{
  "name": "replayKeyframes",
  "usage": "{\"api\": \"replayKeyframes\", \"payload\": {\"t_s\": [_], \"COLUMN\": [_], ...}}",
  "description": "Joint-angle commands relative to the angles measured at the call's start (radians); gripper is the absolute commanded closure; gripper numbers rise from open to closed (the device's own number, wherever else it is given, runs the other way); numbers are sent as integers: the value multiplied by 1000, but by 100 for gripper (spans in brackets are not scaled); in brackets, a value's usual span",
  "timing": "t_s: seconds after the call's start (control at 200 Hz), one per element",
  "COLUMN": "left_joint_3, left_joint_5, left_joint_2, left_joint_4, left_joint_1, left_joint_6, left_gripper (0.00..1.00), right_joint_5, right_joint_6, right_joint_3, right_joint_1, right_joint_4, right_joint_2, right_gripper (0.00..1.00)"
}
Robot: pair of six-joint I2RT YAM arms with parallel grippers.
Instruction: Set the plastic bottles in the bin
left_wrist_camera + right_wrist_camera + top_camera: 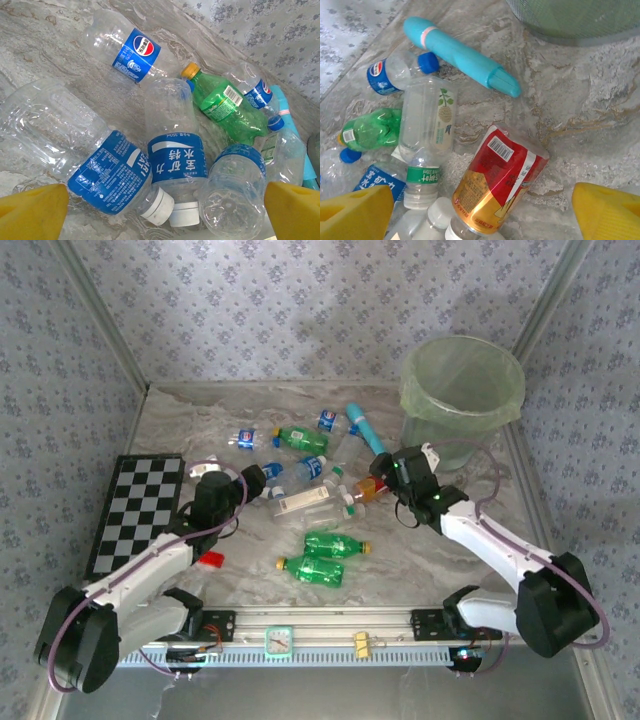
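Far left, near the checkerboard mat [135, 510] and the small red block [210, 559]: left hand [162, 212] spread wide, empty, poised over three clear blue-labelled bottles [175, 160] packed side by side. Risky to close here. Likely to catch two rounded bodies at once, pop one out sideways, or crush the thin plastic and lose it mid-carry. Just behind, a green bottle [225, 105] with a yellow cap, touching its neighbours (apt to drag them along if pulled).

Mid tabletop [420, 560]: two more green bottles [320, 558] lying loose, apart from the heap, prone to roll if brushed by a passing arm.

Further right: right hand [481, 212] likewise spread, gripping nothing, straddling the red-orange labelled bottle [497, 180], tilted against white-capped necks. Danger of pinching a neck along with it, or of slipping off the slanted, glossy label.

Beyond that, the teal tube [460, 55], not a bottle and easily grabbed by mistake.

Far right rear: the bin [460, 415], upright, tall and light-looking. Too low a carry could clip the rim, shoving or tipping it.
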Motion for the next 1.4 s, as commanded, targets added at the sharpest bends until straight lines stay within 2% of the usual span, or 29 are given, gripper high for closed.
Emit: {"api": "replayKeyframes", "payload": {"t_s": [0.0, 0.145, 0.44, 0.77, 1.134, 1.394], "left_joint_3": [42, 44, 42, 35, 28, 31], "left_joint_5": [0, -6, -27, -44, -60, -60], "left_joint_2": [1, 7, 0, -6, -22, -22], "left_joint_4": [-24, -26, -55, -68, -78, -81], "left_joint_1": [4, 4, 4, 4, 4, 6], "left_joint_6": [13, 10, 10, 10, 10, 5], "left_gripper": [0, 0, 0, 0, 0, 0], "right_joint_5": [-6, -65, -60, -61, -17, -14], "right_joint_6": [110, 164, 258, 287, 293, 293], "right_joint_3": [-9, 12, -4, 3, -7, -30], "right_joint_1": [-2, -2, 1, 1, -2, -8], "right_joint_4": [61, 86, 187, 307, 309, 351], "right_joint_2": [47, 149, 266, 387, 459, 469], "right_gripper": [6, 5, 4, 11, 15, 31]}}
